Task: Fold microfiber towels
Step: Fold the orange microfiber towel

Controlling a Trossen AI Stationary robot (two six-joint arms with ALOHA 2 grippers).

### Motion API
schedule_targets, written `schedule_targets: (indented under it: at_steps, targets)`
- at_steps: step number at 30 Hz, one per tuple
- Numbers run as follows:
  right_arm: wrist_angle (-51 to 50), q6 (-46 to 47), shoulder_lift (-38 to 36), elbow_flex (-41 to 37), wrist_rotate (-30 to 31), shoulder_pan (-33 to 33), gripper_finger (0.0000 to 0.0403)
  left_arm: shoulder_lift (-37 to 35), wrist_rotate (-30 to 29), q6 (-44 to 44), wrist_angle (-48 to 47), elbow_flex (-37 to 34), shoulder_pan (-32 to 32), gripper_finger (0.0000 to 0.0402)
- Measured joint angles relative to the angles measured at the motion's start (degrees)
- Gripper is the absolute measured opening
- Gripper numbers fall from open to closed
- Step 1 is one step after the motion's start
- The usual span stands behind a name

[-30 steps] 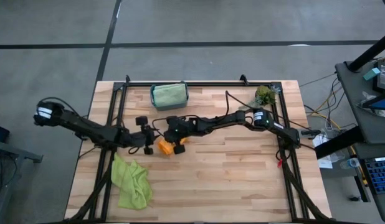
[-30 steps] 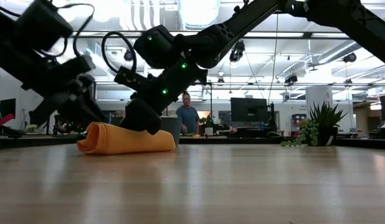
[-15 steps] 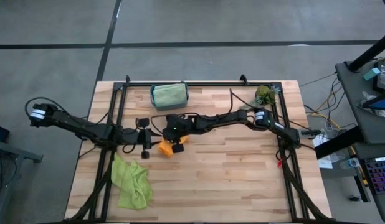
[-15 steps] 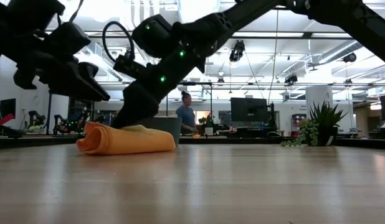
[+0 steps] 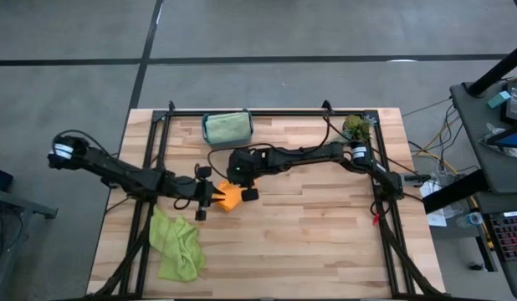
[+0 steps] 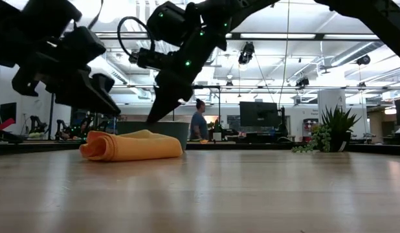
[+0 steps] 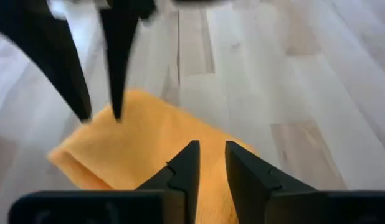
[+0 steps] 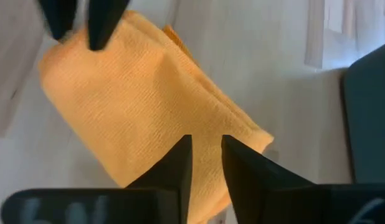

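Low view: the folded orange towel (image 6: 132, 145) is flanked by the narrowly parted, empty left end effector (image 6: 108, 102) and right end effector (image 6: 155, 115).

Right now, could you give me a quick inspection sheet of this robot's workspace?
Surface: wooden table, black frame.
Job's things: folded orange towel mid-table; crumpled lime green towel near left; pale green towel in teal bin.
Clutter: plant sprig.
Grippers: left gripper and right gripper either side of the orange towel, fingers narrowly apart, holding nothing.
Cables: black loops by the bin.
Surroundings: person, monitors behind.
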Motion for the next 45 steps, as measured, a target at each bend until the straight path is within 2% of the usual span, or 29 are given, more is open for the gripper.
schedule_targets:
  at_steps: [6, 11, 16, 19, 24, 30, 33, 36, 38, 42, 45]
  targets:
    - [-0.8, 0.5, 0.0, -1.0, -0.1, 0.7, 0.0043, 7.3, -0.3, 0.0, -1.0, 0.5, 0.1, 0.0030]
    - [-0.2, 1.3, 1.3, -1.7, -0.3, 0.7, 0.0021, 9.8, -6.0, 0.0, -1.3, 0.5, 0.3, 0.0004]
    - [1.3, 1.5, 2.9, -4.0, -0.7, 0.6, 0.0009, 9.0, -12.7, 0.0, -3.0, 0.6, 0.9, 0.0001]
    - [2.2, 1.8, 3.4, -4.4, -3.2, 0.7, 0.0009, 7.6, -16.0, 0.1, -3.5, 0.7, 1.3, 0.0000]
    - [2.3, 3.8, 3.7, -4.4, -3.1, 0.7, 0.0009, 3.2, -16.3, 0.5, -5.0, 0.9, 1.5, 0.0000]
    - [2.2, 1.8, 1.3, -4.6, -3.1, 0.6, 0.0009, -4.9, -16.3, -0.3, -18.7, 0.0, 1.5, 0.0000]
    - [2.6, -0.3, 0.4, -4.6, -3.1, 0.5, 0.0009, -7.8, -16.3, -0.4, -20.3, -1.4, 1.5, 0.0000]
    - [2.3, -1.5, 0.4, -3.8, -3.6, 0.1, 0.0016, -9.6, -16.3, -0.4, -20.1, -3.1, 1.5, 0.0000]
    - [2.9, -1.5, 0.4, -2.6, -6.6, -0.7, 0.0028, -10.2, -16.2, -0.4, -19.5, -4.3, 1.5, 0.0000]
    - [6.7, -0.4, 0.4, -1.2, -14.9, -3.2, 0.0071, -9.7, -16.2, -0.5, -15.3, -6.7, 1.5, 0.0000]
    - [8.5, -0.3, 1.1, 0.1, -16.4, -4.5, 0.0108, -9.0, -16.2, -0.5, -11.0, -8.2, 1.5, 0.0000]
